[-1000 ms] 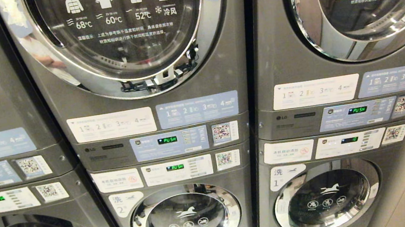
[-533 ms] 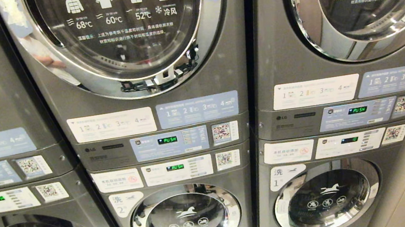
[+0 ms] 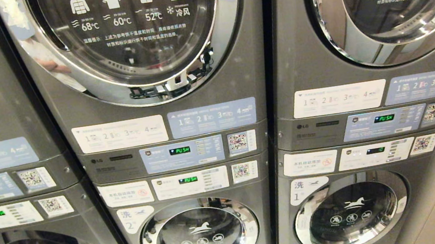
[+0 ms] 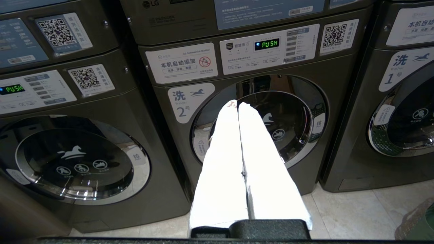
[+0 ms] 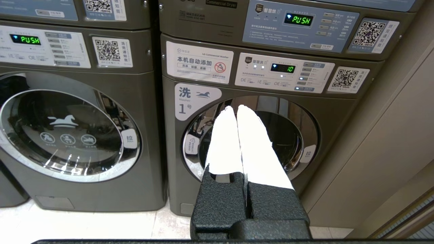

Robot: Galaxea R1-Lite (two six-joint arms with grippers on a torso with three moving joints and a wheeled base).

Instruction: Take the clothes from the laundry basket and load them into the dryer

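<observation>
Facing a wall of stacked machines, the robot has both arms held low and pointed at the lower washers, apparently a rest pose before any handling starts. The left end effector [image 4: 238, 105] has its white fingers pressed together with nothing between them, aimed at the closed door of washer 2 [image 4: 261, 118]. The right end effector [image 5: 236, 108] is likewise pressed together and empty, aimed at the door of washer 1 [image 5: 251, 135]. The upper dryer doors [image 3: 133, 36] are closed, so judging from this, a door must be opened before loading can begin. Through the glass, the drum of the middle dryer shows no garments. Red clothes appear in none of the views. At the corner of the left wrist view, a dark green perforated shape on the tiled floor [image 4: 356, 210] is probably the laundry basket [image 4: 418, 222]; its contents cannot be made out. No step of the task appears done.
</observation>
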